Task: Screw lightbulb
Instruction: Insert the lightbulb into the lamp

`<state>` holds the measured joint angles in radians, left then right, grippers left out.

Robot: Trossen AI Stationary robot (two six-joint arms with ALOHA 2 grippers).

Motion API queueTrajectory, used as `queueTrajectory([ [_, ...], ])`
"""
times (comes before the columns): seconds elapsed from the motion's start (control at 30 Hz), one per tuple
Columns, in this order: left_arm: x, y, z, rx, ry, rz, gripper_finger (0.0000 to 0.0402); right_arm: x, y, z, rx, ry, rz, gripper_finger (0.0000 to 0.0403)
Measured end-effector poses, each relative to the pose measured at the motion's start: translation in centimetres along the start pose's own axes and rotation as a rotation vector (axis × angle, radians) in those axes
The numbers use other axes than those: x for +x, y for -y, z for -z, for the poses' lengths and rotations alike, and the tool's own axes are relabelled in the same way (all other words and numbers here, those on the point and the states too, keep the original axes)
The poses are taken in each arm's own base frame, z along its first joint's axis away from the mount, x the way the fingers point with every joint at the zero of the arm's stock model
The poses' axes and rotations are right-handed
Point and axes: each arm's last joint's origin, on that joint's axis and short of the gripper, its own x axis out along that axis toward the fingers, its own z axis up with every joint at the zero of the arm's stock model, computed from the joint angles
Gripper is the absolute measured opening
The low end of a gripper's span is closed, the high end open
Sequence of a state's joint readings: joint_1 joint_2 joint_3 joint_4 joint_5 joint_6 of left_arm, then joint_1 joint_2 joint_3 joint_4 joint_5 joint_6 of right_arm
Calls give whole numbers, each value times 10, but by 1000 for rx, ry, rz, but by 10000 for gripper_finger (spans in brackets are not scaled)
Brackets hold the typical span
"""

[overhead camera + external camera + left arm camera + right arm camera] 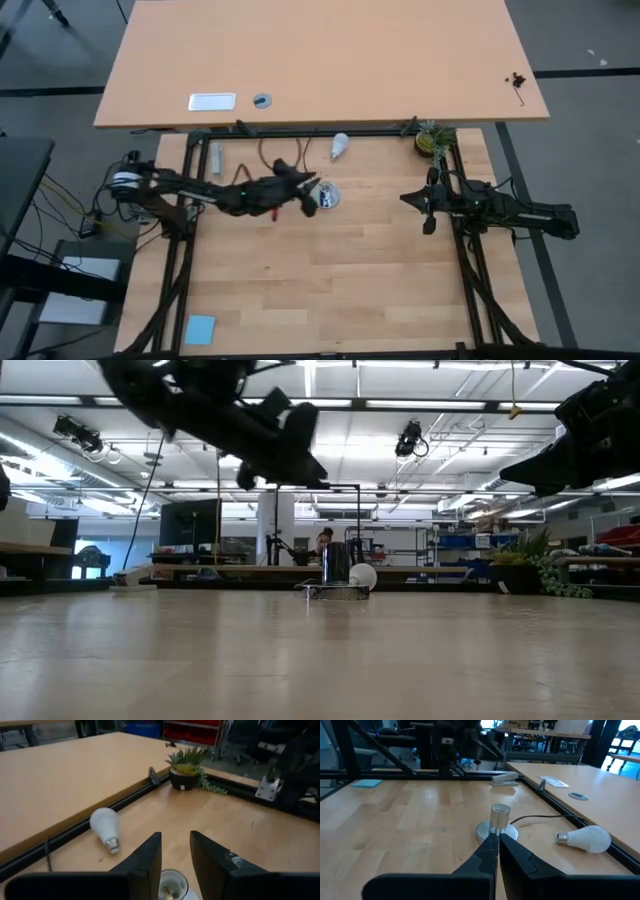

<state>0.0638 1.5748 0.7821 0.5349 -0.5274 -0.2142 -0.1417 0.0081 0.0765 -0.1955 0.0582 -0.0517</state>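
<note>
Fingers (150,857) of the left gripper (175,857) are standing spread, empty, above the socket (172,887) — lightbulb (105,828) lying unscrewed nearby; right gripper (496,851) pressed shut, waiting.

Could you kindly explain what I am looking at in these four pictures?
Two dark robot arms work at a wooden table. One picture looks straight down, one looks level across the tabletop, and two come from cameras on the arms' wrists. The left hand hangs open just above a round silver lamp socket with a black cord. A white lightbulb lies loose on its side near the table's far edge, not held. The right hand waits shut and empty off to the right. A small potted plant sits in the corner.
</note>
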Motion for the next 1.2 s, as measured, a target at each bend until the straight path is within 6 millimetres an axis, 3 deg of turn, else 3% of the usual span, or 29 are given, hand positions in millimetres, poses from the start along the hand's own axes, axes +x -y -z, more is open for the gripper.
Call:
queueTrajectory([
  [0.2, 42, 6, -12, 9, -128, -62, 125, 0, 0, 0, 0, 0, 0, 27],
  [0.5, 101, -2, -44, -39, -363, -175, 191, 0, 0, 0, 0, 1, 0, 28],
  [0.63, 130, -8, -44, -55, -418, -229, 208, 0, 0, 0, 0, 1, 0, 28],
  [0.8, 160, -10, -27, -65, -465, -286, 220, 0, 0, 0, 0, 1, 0, 25],
  [0.97, 174, -9, -13, -2, -485, -373, 225, 0, 0, 0, 0, 1, 0, 27],
  [1.2, 174, -18, -8, 104, -526, -448, 226, 0, 0, -1, 1, 9, 0, 25],
])
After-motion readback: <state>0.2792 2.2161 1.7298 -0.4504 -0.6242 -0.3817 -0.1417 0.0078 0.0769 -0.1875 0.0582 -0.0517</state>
